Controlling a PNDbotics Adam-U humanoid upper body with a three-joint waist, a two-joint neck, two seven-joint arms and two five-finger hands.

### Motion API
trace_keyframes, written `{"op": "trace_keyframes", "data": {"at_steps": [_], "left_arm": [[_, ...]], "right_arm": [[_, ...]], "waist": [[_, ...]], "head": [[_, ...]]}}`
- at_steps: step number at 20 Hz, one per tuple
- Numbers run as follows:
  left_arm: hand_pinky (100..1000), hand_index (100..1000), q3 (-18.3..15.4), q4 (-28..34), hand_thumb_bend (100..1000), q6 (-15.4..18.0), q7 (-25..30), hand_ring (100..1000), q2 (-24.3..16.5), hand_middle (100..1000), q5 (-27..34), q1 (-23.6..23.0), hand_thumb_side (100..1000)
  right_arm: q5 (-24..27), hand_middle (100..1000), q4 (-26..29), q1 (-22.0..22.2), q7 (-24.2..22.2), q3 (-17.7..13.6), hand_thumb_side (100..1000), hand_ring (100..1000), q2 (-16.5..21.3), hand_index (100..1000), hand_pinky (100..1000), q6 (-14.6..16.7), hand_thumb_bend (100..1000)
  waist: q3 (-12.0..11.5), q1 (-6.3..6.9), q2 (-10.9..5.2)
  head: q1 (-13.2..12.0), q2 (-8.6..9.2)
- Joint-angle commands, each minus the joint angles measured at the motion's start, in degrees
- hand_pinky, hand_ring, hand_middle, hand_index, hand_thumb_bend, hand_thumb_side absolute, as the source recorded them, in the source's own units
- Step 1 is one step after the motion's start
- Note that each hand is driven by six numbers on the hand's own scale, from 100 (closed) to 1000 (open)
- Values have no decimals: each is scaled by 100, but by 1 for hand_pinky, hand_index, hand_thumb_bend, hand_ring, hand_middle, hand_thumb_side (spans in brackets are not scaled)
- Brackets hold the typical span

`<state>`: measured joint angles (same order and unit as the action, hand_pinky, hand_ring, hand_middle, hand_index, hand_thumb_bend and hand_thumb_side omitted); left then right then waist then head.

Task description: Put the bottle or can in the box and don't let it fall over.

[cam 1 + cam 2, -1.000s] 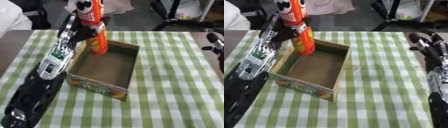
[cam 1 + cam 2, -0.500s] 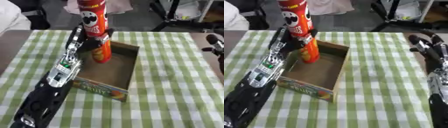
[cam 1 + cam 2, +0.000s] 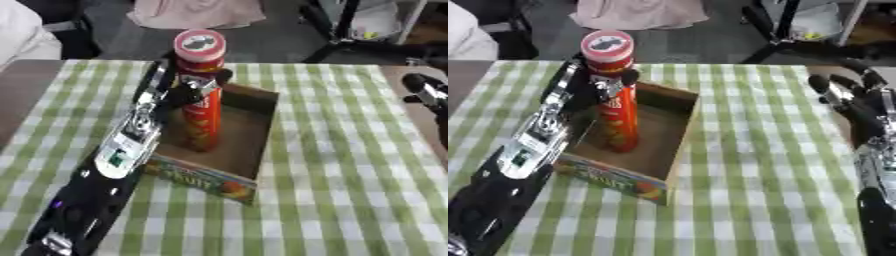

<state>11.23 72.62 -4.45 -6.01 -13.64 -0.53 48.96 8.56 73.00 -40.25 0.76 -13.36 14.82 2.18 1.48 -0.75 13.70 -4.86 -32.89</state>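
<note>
A tall red crisp can (image 3: pixel 200 95) with a pale lid stands upright inside the open cardboard box (image 3: pixel 254 135), towards its front wall, its base at the box floor. My left hand (image 3: pixel 178 89) is shut on the can's upper half, fingers curled round it, the arm running in from the lower left. The box has a printed fruit picture on its front wall (image 3: pixel 199 179). My right hand (image 3: pixel 852 98) rests open at the table's right edge, fingers up, holding nothing.
A green and white checked cloth (image 3: pixel 350 170) covers the table. Dark chair and stand legs (image 3: pixel 337 30) and a pink cloth (image 3: pixel 197 11) lie beyond the far edge. A white-clothed shape (image 3: pixel 22 30) sits at the far left.
The can has come down from above the box's far left corner into the box and stands lower. My left arm followed it. The right hand has stayed put.
</note>
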Motion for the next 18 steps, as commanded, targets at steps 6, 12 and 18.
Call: {"op": "trace_keyframes", "data": {"at_steps": [6,12,18], "left_arm": [[1000,809,-96,53,736,-33,-9,779,-69,684,-60,79,398],[1000,816,-94,184,775,-69,20,787,-175,696,-40,60,429],[1000,818,-100,400,764,-122,146,793,-524,700,-89,-39,433]], "right_arm": [[49,1000,126,-93,27,-16,239,855,66,781,534,-7,842],[42,1000,134,-78,49,-32,202,855,65,781,535,-11,796],[36,1000,138,-32,73,-56,116,855,116,781,535,-19,699]], "waist": [[-15,-9,-103],[-55,-19,-139],[-134,7,-204]], "head": [[28,87],[63,78],[169,3]]}}
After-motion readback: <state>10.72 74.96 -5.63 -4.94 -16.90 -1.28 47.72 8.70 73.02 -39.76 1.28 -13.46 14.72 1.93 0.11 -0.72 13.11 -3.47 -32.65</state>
